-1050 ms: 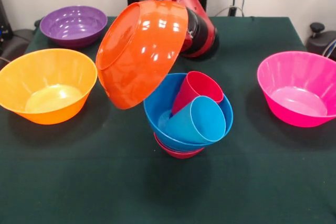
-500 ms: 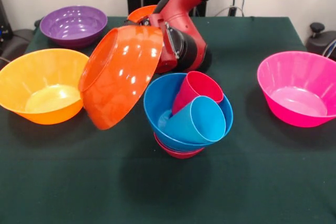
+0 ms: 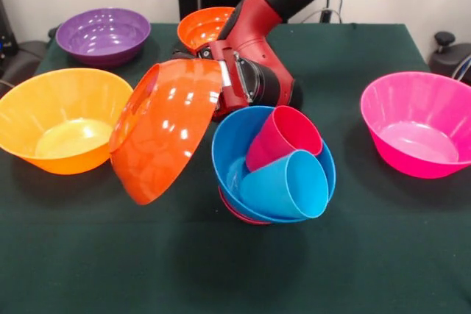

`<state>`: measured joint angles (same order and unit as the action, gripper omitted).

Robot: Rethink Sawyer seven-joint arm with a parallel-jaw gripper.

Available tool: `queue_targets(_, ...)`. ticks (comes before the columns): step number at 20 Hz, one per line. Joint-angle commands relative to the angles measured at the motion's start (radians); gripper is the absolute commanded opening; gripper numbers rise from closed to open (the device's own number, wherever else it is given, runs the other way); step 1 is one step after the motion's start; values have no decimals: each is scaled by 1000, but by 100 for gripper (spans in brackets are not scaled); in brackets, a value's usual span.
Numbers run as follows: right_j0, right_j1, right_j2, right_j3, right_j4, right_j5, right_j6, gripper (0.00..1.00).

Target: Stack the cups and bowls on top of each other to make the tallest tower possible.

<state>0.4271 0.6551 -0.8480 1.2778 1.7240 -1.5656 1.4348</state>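
Gripper (image 3: 210, 82) holds one orange bowl (image 3: 163, 130); two cups (image 3: 283, 182) sit in the blue bowl.

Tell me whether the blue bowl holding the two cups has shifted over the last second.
Yes. The blue bowl slid slightly right, toward the pink bowl.

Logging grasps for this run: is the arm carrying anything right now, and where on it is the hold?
An orange bowl, carried tilted on its side beside the blue bowl holding the two cups. The hold seems to be at its upper rim nearest the arm; the pincer itself is hidden.
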Motion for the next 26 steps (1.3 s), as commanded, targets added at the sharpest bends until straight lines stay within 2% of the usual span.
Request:
queue_targets(1,6,44,201,-192,-77,-18,-352,0)
queue_targets(9,30,5,195,-104,-99,8,-302,0)
queue_targets(18,27,-13,191,-50,-115,3,-235,0)
queue_targets(26,15,-22,169,19,-140,11,-127,0)
